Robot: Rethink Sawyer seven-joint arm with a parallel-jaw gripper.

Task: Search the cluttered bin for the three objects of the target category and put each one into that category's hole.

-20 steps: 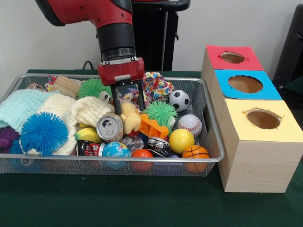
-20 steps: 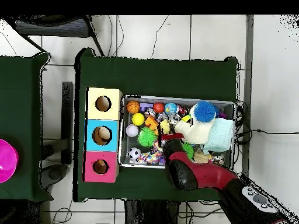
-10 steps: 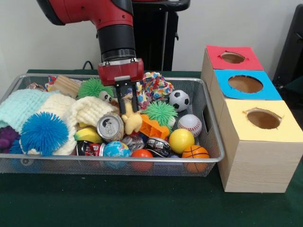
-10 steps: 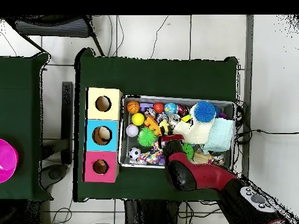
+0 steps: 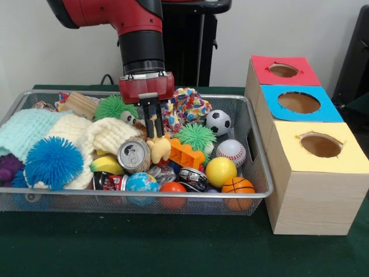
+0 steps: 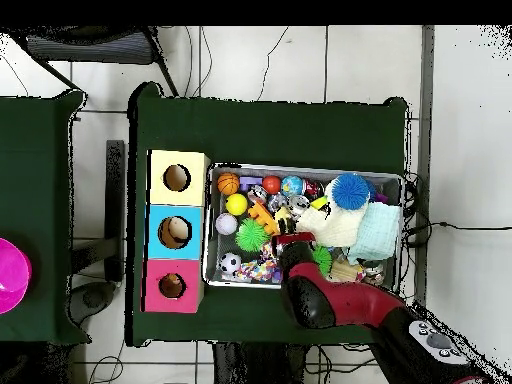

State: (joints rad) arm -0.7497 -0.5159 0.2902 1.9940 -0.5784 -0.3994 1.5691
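Toy-crammed silver wire-mesh bin (image 5: 256,173)

We can read no text, label, brand or number anywhere. The silver can (image 5: 134,155) lying in the bin (image 5: 260,173) shows only its bare top toward us, and the dark printed can (image 5: 107,181) near the bin's front wall carries markings too small and blurred for us to make out.

Dark green table (image 5: 173,248) under the bin (image 5: 253,167) and three-holed wooden box (image 5: 311,199).
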